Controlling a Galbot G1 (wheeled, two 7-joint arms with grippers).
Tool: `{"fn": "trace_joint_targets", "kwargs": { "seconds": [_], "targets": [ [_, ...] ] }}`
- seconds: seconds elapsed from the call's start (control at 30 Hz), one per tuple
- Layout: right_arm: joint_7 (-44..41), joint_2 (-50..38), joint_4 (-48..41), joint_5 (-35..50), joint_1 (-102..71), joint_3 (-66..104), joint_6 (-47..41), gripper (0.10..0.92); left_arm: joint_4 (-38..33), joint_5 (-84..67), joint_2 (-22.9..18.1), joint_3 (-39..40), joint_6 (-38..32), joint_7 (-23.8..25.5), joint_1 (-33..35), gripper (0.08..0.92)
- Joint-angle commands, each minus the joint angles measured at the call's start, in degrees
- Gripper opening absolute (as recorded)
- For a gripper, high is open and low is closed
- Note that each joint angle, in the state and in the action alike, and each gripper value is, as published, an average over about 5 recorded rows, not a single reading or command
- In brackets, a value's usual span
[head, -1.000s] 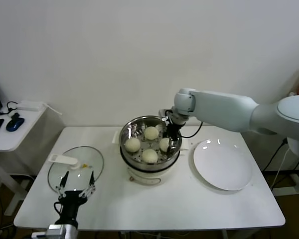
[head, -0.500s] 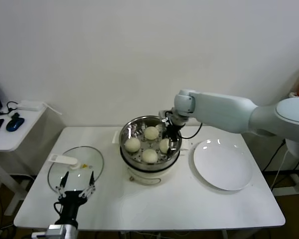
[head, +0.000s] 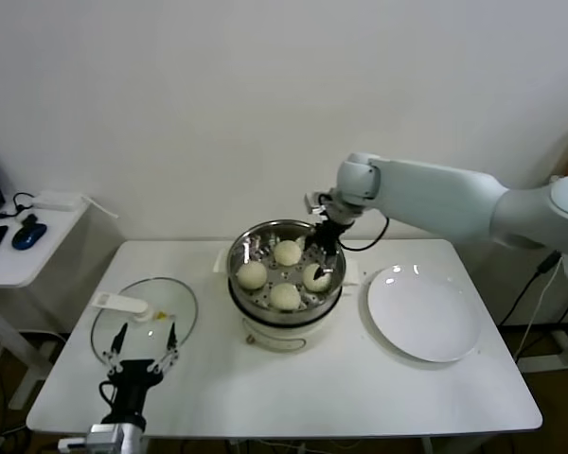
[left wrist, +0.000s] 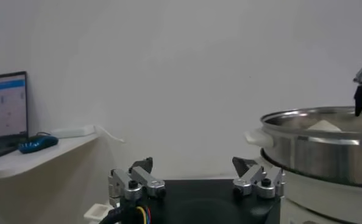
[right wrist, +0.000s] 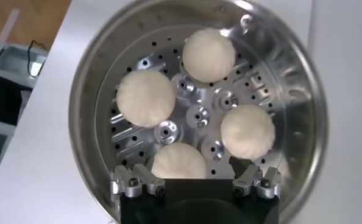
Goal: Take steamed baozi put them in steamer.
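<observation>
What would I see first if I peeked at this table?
Four baozi sitting in the shiny steamer in the middle of the table. The right gripper hangs open just above them. A white plate lies right of the steamer, and a glass lid lies to its left.

My right gripper (head: 323,257) hangs with jaws spread over the steamer (head: 286,312), its wall ringing four steamed baozi (right wrist: 147,97). Bare worktop (head: 360,383) lies in front.

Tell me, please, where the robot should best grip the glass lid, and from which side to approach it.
Probably the white handle on the glass lid, taken from above. The lid lies flat on the table, so its rim gives little hold, while the handle stands up. The open left gripper is nearest.
</observation>
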Motion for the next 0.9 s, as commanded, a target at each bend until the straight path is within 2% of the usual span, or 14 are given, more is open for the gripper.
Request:
{"fn": "trace_joint_targets", "kwargs": {
  "seconds": [0.03,0.33,0.57,0.7,0.9],
  "targets": [
    [6.6,-13.2,7.5,-1.7,-2.5,13.5,3.0,0.823,0.0,0.0,0.3,-0.6,0.1,-1.0,-1.7,0.823],
    [14.8,-25.8,13.3,-5.8,-22.6,42.3,4.3,0.823,0.3,-1.1,0.9,-1.6,-0.6,-0.3,-2.5,0.823],
    [22.7,-32.7,20.6,-7.8,-45.3,66.0,7.1,0.823,0.6,-1.5,0.6,-1.7,-1.6,0.7,-2.8,0.823],
    [30.2,-31.8,24.4,-10.2,-61.7,81.6,11.6,0.823,0.8,-1.3,0.4,-1.5,-2.2,1.5,-2.7,0.823],
    [37.2,-22.5,28.1,-14.7,-84.1,103.1,19.3,0.823,1.2,-0.7,0.1,-1.5,-1.7,2.1,-2.6,0.823]
  ]
}}
